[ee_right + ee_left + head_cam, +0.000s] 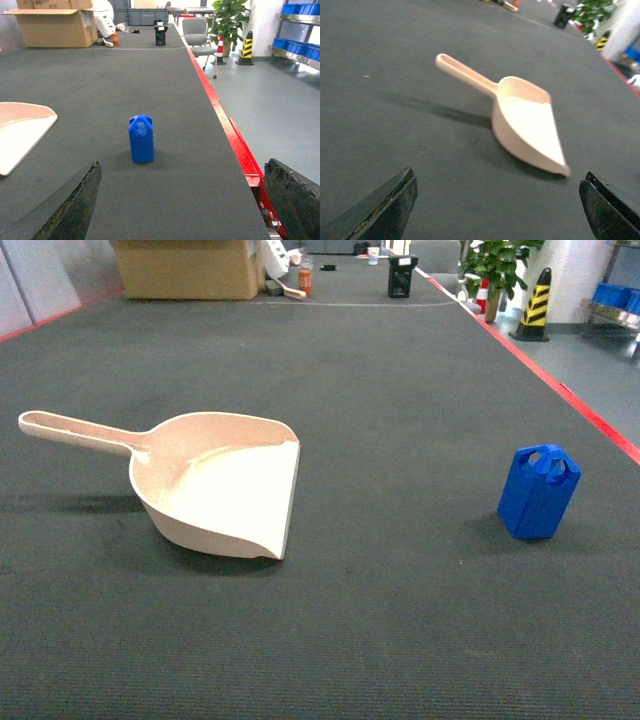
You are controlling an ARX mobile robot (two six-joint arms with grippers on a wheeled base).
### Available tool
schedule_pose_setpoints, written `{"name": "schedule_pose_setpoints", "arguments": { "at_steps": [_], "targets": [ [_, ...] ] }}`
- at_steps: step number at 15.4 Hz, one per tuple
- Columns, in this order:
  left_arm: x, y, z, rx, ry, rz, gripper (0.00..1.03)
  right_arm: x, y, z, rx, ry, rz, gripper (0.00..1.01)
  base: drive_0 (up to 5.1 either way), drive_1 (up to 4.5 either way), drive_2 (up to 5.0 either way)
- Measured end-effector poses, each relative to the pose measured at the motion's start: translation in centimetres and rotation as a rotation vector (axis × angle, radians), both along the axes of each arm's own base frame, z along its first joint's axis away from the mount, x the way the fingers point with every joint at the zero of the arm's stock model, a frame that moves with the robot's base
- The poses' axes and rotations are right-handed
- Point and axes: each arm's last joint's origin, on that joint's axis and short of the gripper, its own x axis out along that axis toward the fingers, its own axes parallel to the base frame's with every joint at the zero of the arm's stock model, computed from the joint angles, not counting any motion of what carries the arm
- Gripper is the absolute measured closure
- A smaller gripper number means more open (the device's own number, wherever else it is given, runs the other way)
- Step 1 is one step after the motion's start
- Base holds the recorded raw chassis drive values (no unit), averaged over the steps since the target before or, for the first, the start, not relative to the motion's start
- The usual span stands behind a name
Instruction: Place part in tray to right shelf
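Head view. Nearest item: tray point(215, 490), beige scoop, lying on the dark ribbed surface point(380, 620) at left, handle pointing left and away, wide flat lip facing right. Part point(540, 491), small bright blue block, stands upright on the same surface at right, well apart from the tray, its holed handle on top. A red edge strip point(560, 385) borders the surface on the right. At the far end: cardboard box point(190, 267), potted plant point(495, 265), yellow-and-black striped cone point(535, 305). Neither pincer shows in this view.

Left wrist view. Nearest item: left pincer point(497, 210), two dark fingertips point(385, 207) at the lower corners, set wide apart, nothing between them. Beyond lies the tray point(525, 125), handle running up-left, lip toward the lower right, empty.

Right wrist view. Nearest item: right pincer point(182, 200), dark worn fingertips point(70, 205) at the lower corners, spread wide, holding nothing. The part point(142, 139) stands upright ahead, in line with the gap between the fingers, untouched. The tray lip point(20, 132) shows at the left edge. Past the red edge: grey floor point(270, 105), office chair point(196, 35), blue crates point(300, 30) on a rack at far right.
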Motion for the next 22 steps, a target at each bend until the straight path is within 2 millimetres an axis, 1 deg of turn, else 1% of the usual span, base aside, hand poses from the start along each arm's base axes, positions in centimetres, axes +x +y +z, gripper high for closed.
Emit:
{"name": "schedule_pose_setpoints", "arguments": {
  "at_steps": [1, 4, 8, 10, 11, 13, 14, 15, 17, 18, 20, 21, 22],
  "targets": [
    [0.2, 0.0, 0.2, -0.015, -0.004, -0.007, 0.05, 0.0, 0.0, 0.0, 0.000, 0.001, 0.000, 0.03, 0.0, 0.00, 0.0],
    [1.9, 0.0, 0.9, -0.111, -0.019, -0.039, 0.05, 0.0, 0.0, 0.0, 0.000, -0.001, 0.000, 0.03, 0.0, 0.00, 0.0],
    [5.7, 0.4, 1.5, -0.283, -0.024, -0.085, 0.05, 0.0, 0.0, 0.0, 0.000, 0.000, 0.000, 0.03, 0.0, 0.00, 0.0],
    [6.9, 0.5, 1.4, -0.327, -0.015, -0.090, 0.05, 0.0, 0.0, 0.0, 0.000, 0.000, 0.000, 0.03, 0.0, 0.00, 0.0],
    [7.9, 0.7, 1.2, -0.368, -0.008, -0.085, 0.05, 0.0, 0.0, 0.0, 0.000, 0.000, 0.000, 0.03, 0.0, 0.00, 0.0],
    [11.9, 1.3, -0.1, -0.504, 0.039, -0.063, 0.05, 0.0, 0.0, 0.0, 0.000, 0.000, 0.000, 0.03, 0.0, 0.00, 0.0],
    [14.5, 1.7, -1.5, -0.566, 0.078, -0.038, 0.05, 0.0, 0.0, 0.0, 0.000, 0.000, 0.000, 0.03, 0.0, 0.00, 0.0],
    [16.2, 1.9, -2.7, -0.600, 0.120, -0.022, 0.05, 0.0, 0.0, 0.0, 0.000, 0.000, 0.000, 0.03, 0.0, 0.00, 0.0],
    [18.4, 2.2, -4.4, -0.651, 0.168, 0.002, 0.05, 0.0, 0.0, 0.0, 0.000, 0.000, 0.000, 0.03, 0.0, 0.00, 0.0],
    [19.9, 2.3, -4.9, -0.683, 0.182, 0.002, 0.05, 0.0, 0.0, 0.0, 0.000, 0.000, 0.000, 0.03, 0.0, 0.00, 0.0],
    [22.3, 2.5, -5.2, -0.710, 0.174, 0.006, 0.05, 0.0, 0.0, 0.0, 0.000, 0.000, 0.000, 0.03, 0.0, 0.00, 0.0],
    [24.6, 2.7, -5.9, -0.739, 0.171, 0.022, 0.05, 0.0, 0.0, 0.0, 0.000, 0.000, 0.000, 0.03, 0.0, 0.00, 0.0],
    [27.3, 3.7, -7.4, -0.775, 0.181, 0.095, 0.05, 0.0, 0.0, 0.0, 0.000, 0.000, 0.000, 0.03, 0.0, 0.00, 0.0]
  ]
}}
